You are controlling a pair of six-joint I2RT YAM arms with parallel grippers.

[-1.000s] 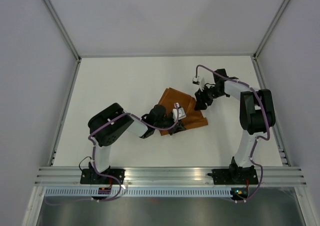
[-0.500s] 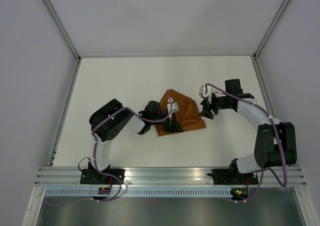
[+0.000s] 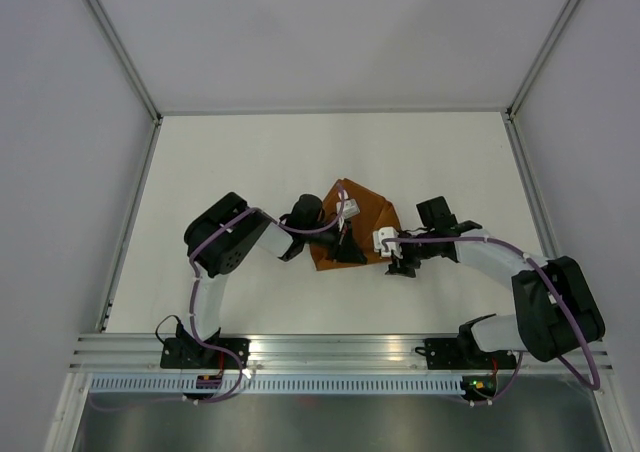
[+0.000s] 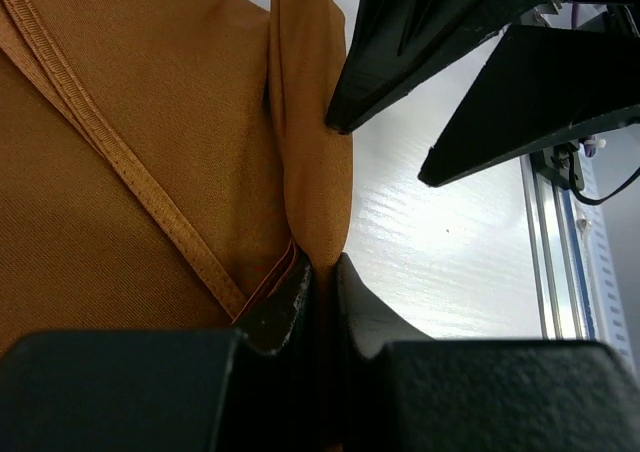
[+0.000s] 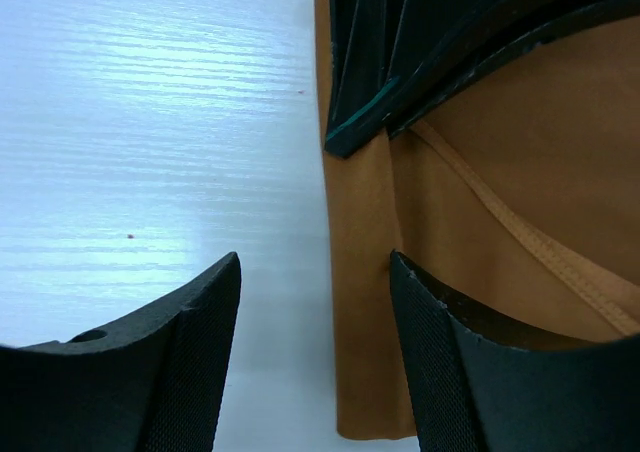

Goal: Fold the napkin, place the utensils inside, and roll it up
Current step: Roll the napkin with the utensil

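One rust-orange napkin (image 3: 368, 212) in left tool (image 4: 320, 269)

Right gripper (image 5: 314, 272), jaws apart, frames the napkin (image 5: 480, 202) edge; left gripper (image 5: 365, 137) at top centre; table (image 5: 150, 122) left.

napkin (image 3: 365, 215): plain rust-orange, unpatterned, hem stitched in the same colour
table (image 3: 250, 167): white, faint streaky sheen
left claw (image 4: 318, 277): black
right claw (image 5: 315, 262): black
arm cables (image 3: 192, 282): purple
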